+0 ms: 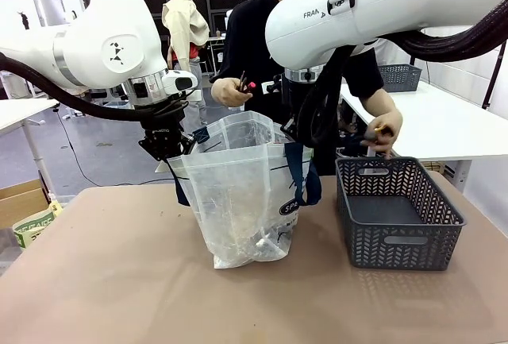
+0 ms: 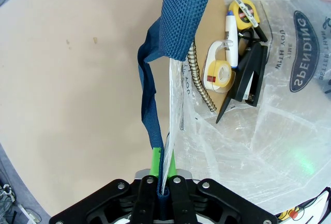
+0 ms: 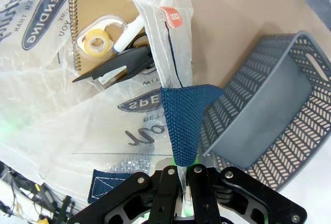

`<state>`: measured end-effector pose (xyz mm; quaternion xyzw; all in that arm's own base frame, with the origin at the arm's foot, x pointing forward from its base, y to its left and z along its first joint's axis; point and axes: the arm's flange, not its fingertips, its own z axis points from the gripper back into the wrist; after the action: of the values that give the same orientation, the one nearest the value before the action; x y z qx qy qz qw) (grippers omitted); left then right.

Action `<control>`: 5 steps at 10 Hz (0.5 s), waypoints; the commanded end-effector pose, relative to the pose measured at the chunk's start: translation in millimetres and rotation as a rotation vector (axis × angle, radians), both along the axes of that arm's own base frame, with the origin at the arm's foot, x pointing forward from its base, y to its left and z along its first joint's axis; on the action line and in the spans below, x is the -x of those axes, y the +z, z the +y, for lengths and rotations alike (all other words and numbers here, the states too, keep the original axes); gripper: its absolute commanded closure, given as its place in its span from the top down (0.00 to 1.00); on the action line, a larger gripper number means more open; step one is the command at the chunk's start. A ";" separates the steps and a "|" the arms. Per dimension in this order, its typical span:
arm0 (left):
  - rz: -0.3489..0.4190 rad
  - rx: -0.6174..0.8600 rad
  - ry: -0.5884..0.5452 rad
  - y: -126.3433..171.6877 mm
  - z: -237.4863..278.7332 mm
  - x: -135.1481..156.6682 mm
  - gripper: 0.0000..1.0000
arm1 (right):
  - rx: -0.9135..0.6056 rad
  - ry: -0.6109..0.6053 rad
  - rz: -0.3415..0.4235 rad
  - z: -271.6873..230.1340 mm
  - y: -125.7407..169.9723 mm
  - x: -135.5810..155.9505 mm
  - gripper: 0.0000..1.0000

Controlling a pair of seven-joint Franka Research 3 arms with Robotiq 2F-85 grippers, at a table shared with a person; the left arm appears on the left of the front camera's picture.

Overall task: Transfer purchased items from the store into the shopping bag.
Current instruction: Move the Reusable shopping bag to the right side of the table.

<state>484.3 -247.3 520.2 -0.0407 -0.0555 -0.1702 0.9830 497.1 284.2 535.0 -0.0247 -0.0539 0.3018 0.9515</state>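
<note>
The left hand (image 2: 162, 163) and right hand (image 3: 184, 168) are clamping the shopping bag (image 1: 238, 189) by its straps. Behind it a person's hand (image 1: 228, 91) is holding pens (image 1: 244, 83), the basket (image 1: 397, 239) sitting alongside.

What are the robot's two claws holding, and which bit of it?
Both hold the translucent whitish plastic shopping bag by its top edge: the left gripper pinches one navy blue strap handle there, and the right gripper pinches the opposite strap.

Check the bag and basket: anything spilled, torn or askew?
Nothing stands out. The left claw and right claw pinch the shopping bag at its rim, holding it open; tape dispenser and stapler lie inside; the basket sits upright.
</note>
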 end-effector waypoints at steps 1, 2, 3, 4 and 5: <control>0.001 0.000 0.001 -0.4 0.2 -0.2 0.00 | 0.001 -0.001 0.001 -0.6 -0.6 -0.1 0.00; 0.001 0.000 0.001 -0.4 0.2 -0.2 0.00 | 0.001 -0.001 0.001 -0.6 -0.6 -0.1 0.00; 0.001 0.000 0.001 -0.4 0.2 -0.2 0.00 | 0.001 -0.001 0.001 -0.6 -0.6 -0.1 0.00; 0.001 0.000 0.001 -0.4 0.2 -0.2 0.00 | 0.001 -0.001 0.001 -0.6 -0.6 -0.1 0.00; 0.001 0.000 0.001 -0.4 0.2 -0.2 0.00 | 0.001 -0.001 0.001 -0.6 -0.6 -0.1 0.00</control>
<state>484.3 -247.3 520.2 -0.0407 -0.0555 -0.1702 0.9830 497.1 284.2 535.0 -0.0247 -0.0539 0.3018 0.9515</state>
